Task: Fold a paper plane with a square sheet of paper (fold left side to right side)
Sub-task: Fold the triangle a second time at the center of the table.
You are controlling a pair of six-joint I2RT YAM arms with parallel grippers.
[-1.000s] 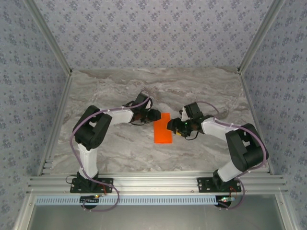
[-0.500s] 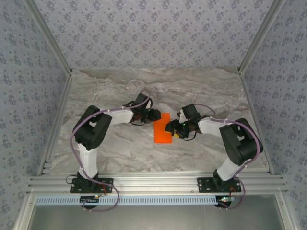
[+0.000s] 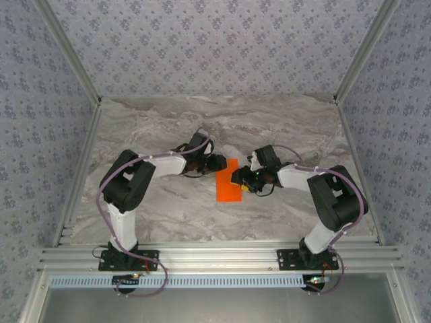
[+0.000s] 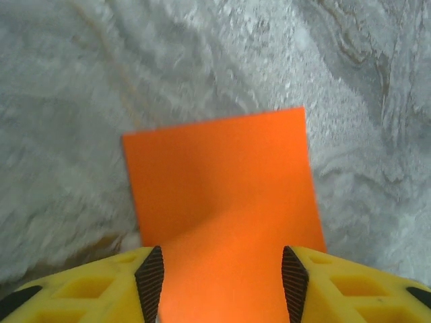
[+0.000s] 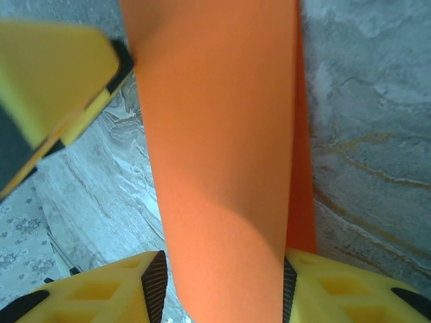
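The square sheet of paper (image 3: 229, 183) is bright orange and lies on the marble table as a tall narrow strip, folded over. My left gripper (image 3: 221, 162) is at its upper left edge. In the left wrist view the paper (image 4: 222, 182) lies flat under the left gripper (image 4: 222, 269), whose jaws stand open with the sheet between them. My right gripper (image 3: 237, 178) is over the strip's upper right edge. In the right wrist view a curved flap of the paper (image 5: 215, 134) runs between the right gripper's (image 5: 222, 282) open jaws, close to both pads. No paper plane shape is formed.
The marble table (image 3: 148, 134) is bounded by aluminium rails (image 3: 215, 256) at the near edge and patterned walls on the other sides. In the right wrist view the left gripper's yellow finger (image 5: 54, 81) sits close by, at the sheet's far corner.
The right gripper has moved left onto the paper's right edge and its jaws have narrowed. The left gripper stays in place and its jaws have widened slightly.
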